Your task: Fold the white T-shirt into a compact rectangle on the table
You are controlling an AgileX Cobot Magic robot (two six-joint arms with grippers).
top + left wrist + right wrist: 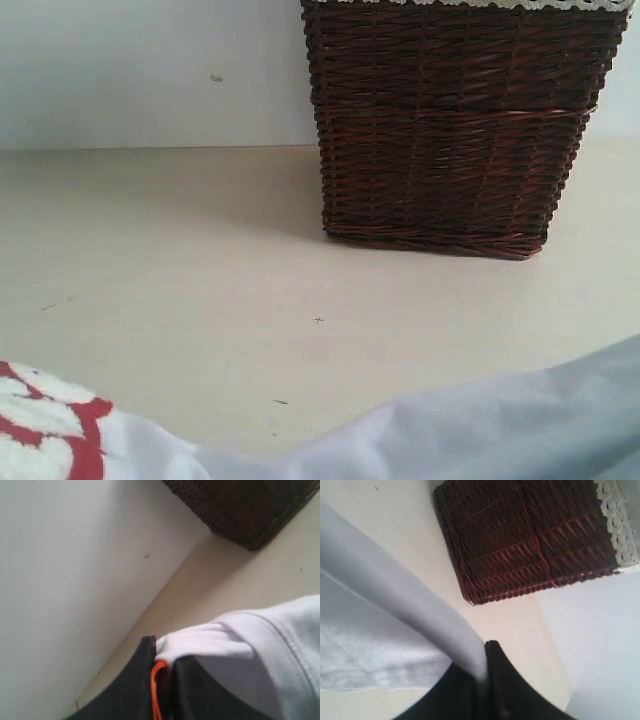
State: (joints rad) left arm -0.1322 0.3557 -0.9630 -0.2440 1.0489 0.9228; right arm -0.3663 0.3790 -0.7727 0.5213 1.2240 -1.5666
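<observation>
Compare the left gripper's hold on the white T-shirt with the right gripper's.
The left gripper pinches a bunched, rounded fold of the white T-shirt; the right gripper pinches a flat band of it that runs away taut. An orange strip shows between the left gripper's fingers; none shows at the right gripper. Shared: both grippers are black and shut on the cloth.

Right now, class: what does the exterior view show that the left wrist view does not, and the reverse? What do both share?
Exterior only: the red-outlined letters on the white T-shirt and the lace trim on the wicker basket. Left wrist only: the left gripper shut on a bunched fold of the shirt, a thin orange strip between its fingers. Both: the shirt, the basket, the table and the pale wall.
</observation>
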